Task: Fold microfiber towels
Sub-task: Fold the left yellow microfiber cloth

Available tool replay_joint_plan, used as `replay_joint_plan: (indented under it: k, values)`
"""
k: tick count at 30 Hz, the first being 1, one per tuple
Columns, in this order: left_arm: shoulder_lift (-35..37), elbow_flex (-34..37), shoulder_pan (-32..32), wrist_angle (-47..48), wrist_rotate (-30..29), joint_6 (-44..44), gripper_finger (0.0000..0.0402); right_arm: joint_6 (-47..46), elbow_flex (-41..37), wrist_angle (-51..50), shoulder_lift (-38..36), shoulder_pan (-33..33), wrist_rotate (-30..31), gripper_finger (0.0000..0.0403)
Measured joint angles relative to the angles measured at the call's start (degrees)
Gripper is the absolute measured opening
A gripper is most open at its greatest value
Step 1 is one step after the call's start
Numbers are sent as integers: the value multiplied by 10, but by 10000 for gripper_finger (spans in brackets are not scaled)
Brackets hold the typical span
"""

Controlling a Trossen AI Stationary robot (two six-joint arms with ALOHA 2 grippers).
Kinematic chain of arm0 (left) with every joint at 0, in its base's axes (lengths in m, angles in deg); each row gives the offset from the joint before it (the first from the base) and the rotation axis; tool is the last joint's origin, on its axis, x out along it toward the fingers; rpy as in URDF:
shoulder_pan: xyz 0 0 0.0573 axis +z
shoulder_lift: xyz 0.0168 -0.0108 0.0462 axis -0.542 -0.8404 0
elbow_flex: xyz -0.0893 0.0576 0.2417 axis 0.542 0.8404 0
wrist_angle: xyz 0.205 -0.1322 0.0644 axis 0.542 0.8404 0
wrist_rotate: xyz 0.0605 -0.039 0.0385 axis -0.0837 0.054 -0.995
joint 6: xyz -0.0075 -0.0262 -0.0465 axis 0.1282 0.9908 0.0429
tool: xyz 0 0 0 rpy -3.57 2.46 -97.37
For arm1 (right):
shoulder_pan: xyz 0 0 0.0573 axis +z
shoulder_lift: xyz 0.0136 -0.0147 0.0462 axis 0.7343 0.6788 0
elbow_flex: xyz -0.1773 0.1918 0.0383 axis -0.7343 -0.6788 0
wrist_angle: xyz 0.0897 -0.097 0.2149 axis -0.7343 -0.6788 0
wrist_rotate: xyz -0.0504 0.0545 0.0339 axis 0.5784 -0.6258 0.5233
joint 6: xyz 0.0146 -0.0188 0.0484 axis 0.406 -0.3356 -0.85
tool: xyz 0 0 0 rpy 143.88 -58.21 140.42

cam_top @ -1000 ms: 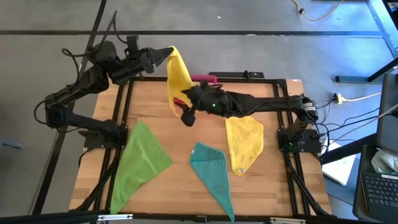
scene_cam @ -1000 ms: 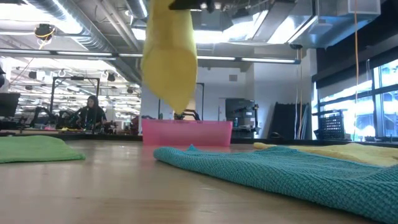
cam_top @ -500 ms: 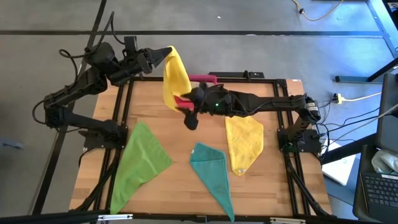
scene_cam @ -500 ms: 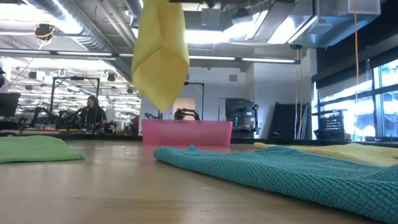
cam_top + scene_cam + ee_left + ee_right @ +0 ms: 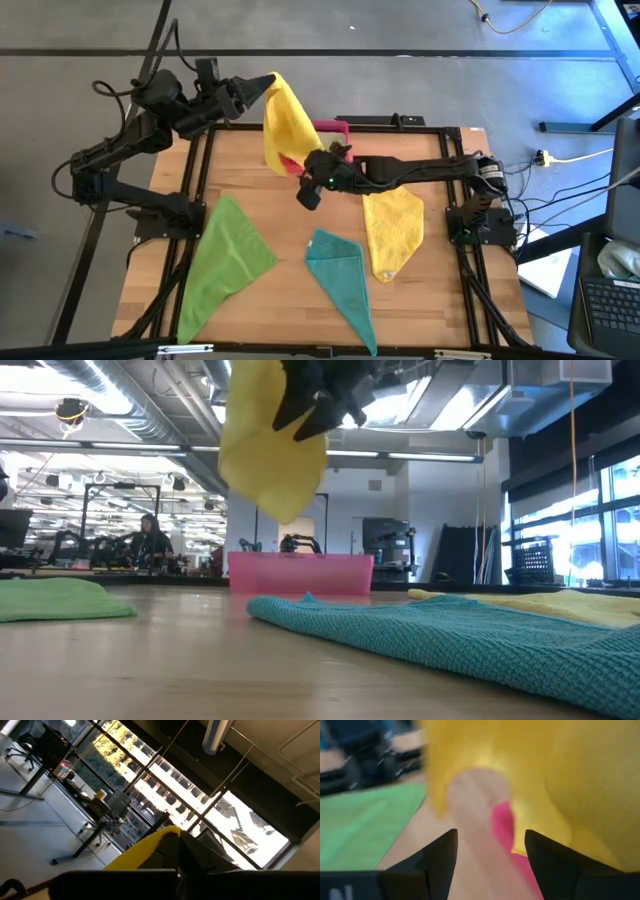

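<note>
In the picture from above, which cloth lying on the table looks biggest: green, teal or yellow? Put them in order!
1. Green towel, biggest.
2. Yellow towel on the table and teal towel look too alike to rank.

no readable text, labels or numbers

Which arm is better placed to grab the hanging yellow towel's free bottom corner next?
The right. The left gripper pinches the hanging yellow towel at its top, while the right gripper is open and beside the towel's lower edge, so it likely needs only a short reach.
</note>
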Motion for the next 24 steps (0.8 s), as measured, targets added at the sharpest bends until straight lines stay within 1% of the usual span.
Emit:
replay_joint_plan:
  k: [5, 7, 10, 14, 16, 20, 24]
  values:
    - [0, 0, -14, -1, -8, 3, 0, 41, 7, 1, -17, 1, 122, 210]
    - [0, 0, -18, -2, -8, 3, 0, 50, 6, -4, -19, 1, 149, 204]
    - [0, 0, -24, -2, -10, 2, 0, 41, 6, 0, -20, -7, 144, 197]
    - [0, 0, -26, -4, -12, 3, 0, -1, 6, 5, -18, -22, 92, 195]
    - [0, 0, -26, -6, -13, 3, 0, -1, 6, 12, -16, -26, 75, 195]
    - [0, 0, -31, -17, -14, 3, 0, 53, 6, 55, -16, -27, 77, 195]
    - [0, 0, -34, -15, -14, 0, 0, 124, 6, 155, -18, -26, 86, 195]
